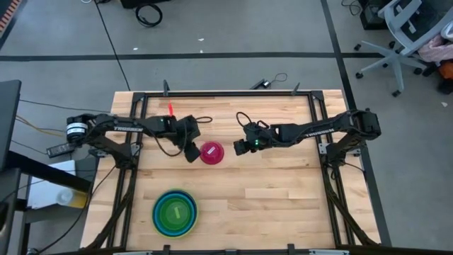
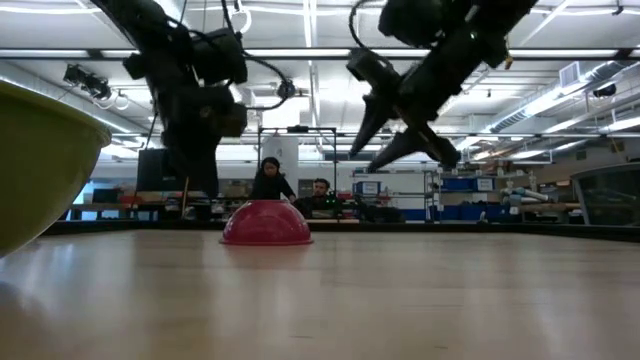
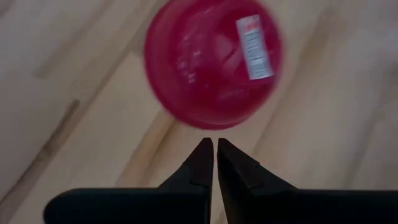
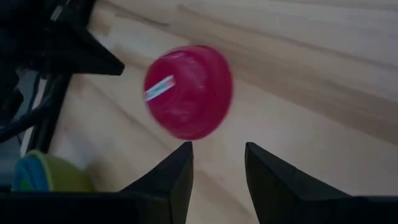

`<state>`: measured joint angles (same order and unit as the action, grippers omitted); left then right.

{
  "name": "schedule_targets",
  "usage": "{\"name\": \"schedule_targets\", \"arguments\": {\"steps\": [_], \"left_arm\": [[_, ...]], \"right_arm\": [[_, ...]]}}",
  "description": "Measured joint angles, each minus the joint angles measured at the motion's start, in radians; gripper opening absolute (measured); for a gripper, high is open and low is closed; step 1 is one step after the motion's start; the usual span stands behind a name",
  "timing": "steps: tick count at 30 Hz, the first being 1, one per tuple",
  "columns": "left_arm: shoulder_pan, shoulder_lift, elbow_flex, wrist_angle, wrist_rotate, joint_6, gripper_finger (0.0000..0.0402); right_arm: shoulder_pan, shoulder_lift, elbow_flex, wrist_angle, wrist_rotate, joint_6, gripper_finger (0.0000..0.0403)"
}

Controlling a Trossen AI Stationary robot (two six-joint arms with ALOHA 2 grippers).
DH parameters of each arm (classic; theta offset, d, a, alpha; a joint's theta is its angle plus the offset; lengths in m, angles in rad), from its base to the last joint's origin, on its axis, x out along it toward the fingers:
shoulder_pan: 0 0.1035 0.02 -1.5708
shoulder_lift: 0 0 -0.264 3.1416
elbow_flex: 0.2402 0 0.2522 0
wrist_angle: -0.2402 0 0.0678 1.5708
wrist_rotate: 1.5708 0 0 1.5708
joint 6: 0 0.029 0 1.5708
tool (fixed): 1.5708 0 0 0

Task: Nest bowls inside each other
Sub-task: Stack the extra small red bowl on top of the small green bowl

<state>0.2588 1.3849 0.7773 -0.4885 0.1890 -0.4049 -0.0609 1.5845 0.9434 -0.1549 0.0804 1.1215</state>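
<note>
1. We find the pink bowl (image 1: 211, 153) lying upside down on the table (image 1: 283, 198), dome up with its rim on the wood, near the middle and between our two grippers. A small label shows on its upturned bottom.
2. The other bowls already sit one inside another in a stack (image 1: 175, 212) near the front edge on our left side: yellow-green outermost, blue within, green in the middle. The pink one is well apart from it.
3. Our left gripper (image 3: 215, 146) has its fingers pressed together with nothing between them, tips just beside the pink bowl's rim.
4. Our right gripper (image 4: 217, 152) hangs above the table on the bowl's other side, fingers apart and empty, pointed at the bowl.
5. As we judge it, the step in hand is turning the pink bowl over or lifting it, since it cannot nest while inverted.
6. To do it well, we think one gripper should brace the bowl while the other works under the rim; a smooth dome gives little to pinch.
7. We ought to push low and slowly, because the light bowl is likely to skid across the wood.
8. Once it is hollow-up, we should grasp the rim and carry it over the green centre before lowering it.
</note>
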Motion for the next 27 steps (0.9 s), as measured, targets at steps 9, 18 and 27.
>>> {"name": "schedule_targets", "arguments": {"steps": [9, 18, 27], "left_arm": [[-0.002, 0.104, -0.032, 0.146, -0.038, 0.005, 0.0023], [-0.080, 0.228, -0.032, 0.350, 0.001, -0.024, 0.0023], [-0.134, 0.218, -0.031, 0.380, -0.025, -0.058, 0.0023]], "right_arm": [[-0.014, 0.000, -0.048, 0.019, -0.023, 0.019, 0.0146], [-0.011, 0.000, -0.050, -0.102, -0.021, 0.084, 0.0145], [-0.004, 0.001, -0.050, -0.239, 0.004, 0.022, 0.0097]]}}
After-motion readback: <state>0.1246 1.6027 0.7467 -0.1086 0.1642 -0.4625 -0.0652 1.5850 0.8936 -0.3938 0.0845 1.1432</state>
